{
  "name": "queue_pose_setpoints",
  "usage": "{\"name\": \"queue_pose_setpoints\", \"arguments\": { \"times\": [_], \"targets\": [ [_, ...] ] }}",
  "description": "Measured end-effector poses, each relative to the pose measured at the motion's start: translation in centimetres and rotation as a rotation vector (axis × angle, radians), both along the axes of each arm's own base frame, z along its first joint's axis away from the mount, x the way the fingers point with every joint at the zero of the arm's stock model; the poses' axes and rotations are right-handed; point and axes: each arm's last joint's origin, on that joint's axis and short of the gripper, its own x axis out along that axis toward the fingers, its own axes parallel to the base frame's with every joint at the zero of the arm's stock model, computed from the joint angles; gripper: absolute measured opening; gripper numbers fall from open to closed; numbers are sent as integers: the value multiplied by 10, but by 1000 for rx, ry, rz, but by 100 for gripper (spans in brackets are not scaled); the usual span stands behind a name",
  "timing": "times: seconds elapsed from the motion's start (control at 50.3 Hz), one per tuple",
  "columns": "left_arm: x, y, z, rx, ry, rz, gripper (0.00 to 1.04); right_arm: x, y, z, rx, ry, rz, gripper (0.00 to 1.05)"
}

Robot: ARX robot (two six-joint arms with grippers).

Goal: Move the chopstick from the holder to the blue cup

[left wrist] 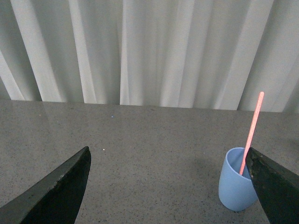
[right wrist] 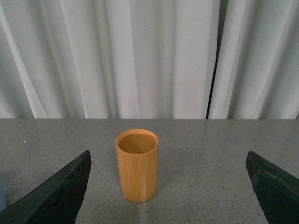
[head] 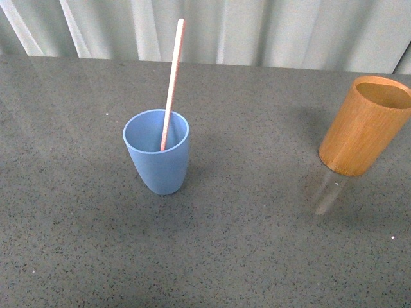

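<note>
Front view: thin pink chopstick (head: 172,83), likely light, stiff and slippery, leans in blue cup (head: 157,154) mid-bench; upper shaft offers the grip; both grippers' fingers (left wrist: 56,186) spread apart, empty.

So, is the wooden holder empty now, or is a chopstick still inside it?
Empty. The holder stands upright with nothing rising from its open top; the pink chopstick leans inside the blue cup.

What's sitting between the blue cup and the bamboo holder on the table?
Nothing. In the front view the stretch of grey tabletop between the blue cup and the holder is bare; the pink chopstick stands inside the cup.
</note>
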Motion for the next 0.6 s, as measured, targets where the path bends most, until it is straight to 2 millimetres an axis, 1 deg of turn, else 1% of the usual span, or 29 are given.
{"name": "queue_pose_setpoints", "arguments": {
  "times": [0.04, 0.596],
  "targets": [
    [0, 0, 0, 0, 0, 0, 98, 0, 0, 0, 0, 0, 0, 94],
    [0, 0, 0, 0, 0, 0, 98, 0, 0, 0, 0, 0, 0, 95]
  ]
}}
